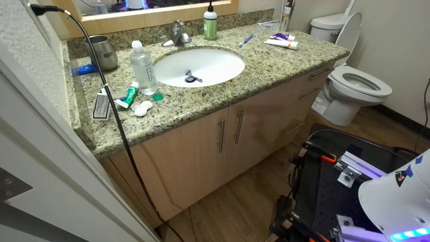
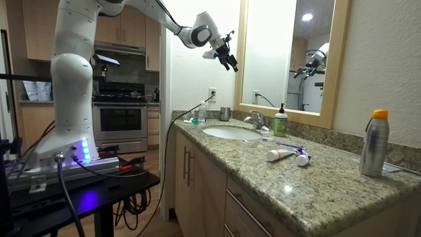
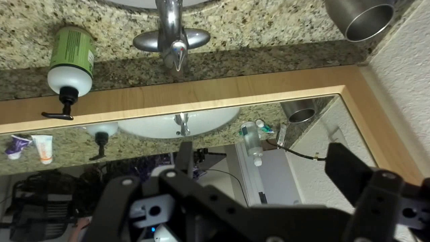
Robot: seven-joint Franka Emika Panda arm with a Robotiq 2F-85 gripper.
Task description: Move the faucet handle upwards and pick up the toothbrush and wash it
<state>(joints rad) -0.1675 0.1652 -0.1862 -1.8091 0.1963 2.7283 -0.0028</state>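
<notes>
The faucet handle [image 3: 178,55] is a small silvery lever on top of the metal faucet [image 3: 169,20], which also shows in both exterior views behind the white oval basin [image 1: 215,58]. A blue toothbrush [image 1: 246,40] lies on the granite counter, to the basin's side near the toothpaste tubes; in an exterior view the toothbrush [image 2: 284,143] has its bristle end toward the basin. High above the counter, near the mirror, hangs my gripper [image 2: 231,68]. In the wrist view the gripper [image 3: 261,153] stands wide open, nothing between its fingers, clear of handle and toothbrush.
A green pump bottle [image 1: 210,27] stands beside the faucet; a clear bottle [image 1: 144,74] and metal mug [image 1: 107,55] stand across the basin. A razor [image 1: 194,76] lies in the basin. The mirror [image 2: 268,42] rises behind. A black cord [image 1: 116,111] crosses the counter's end.
</notes>
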